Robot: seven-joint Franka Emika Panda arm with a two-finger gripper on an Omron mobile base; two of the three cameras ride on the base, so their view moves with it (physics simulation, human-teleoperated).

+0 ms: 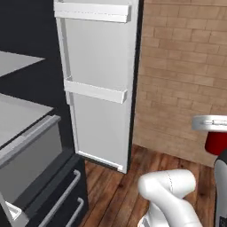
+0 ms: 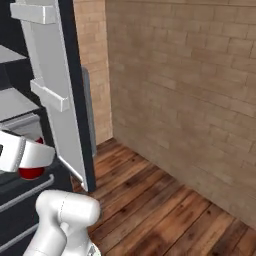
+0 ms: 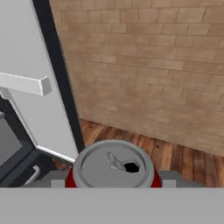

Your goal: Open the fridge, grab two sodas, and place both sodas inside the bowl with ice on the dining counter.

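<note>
The fridge stands open, and its door (image 1: 97,88) (image 2: 50,90) (image 3: 26,87) is swung wide with white shelf rails on the inside. Grey shelves (image 1: 20,117) and dark drawers (image 1: 53,195) show on the left. My gripper (image 1: 216,141) (image 2: 30,170) (image 3: 113,178) is shut on a red soda (image 1: 217,144) (image 2: 31,173) (image 3: 113,165), gripped at its sides, silver top toward the hand. It hangs in front of the open fridge, above the wooden floor. The bowl with ice and the dining counter are out of view.
A brick wall (image 1: 186,66) (image 2: 190,90) rises just right of the open door. Wooden floor (image 2: 165,210) stretches between the fridge and the wall. The arm's white elbow (image 1: 168,186) (image 2: 65,212) sits low in front of the drawers.
</note>
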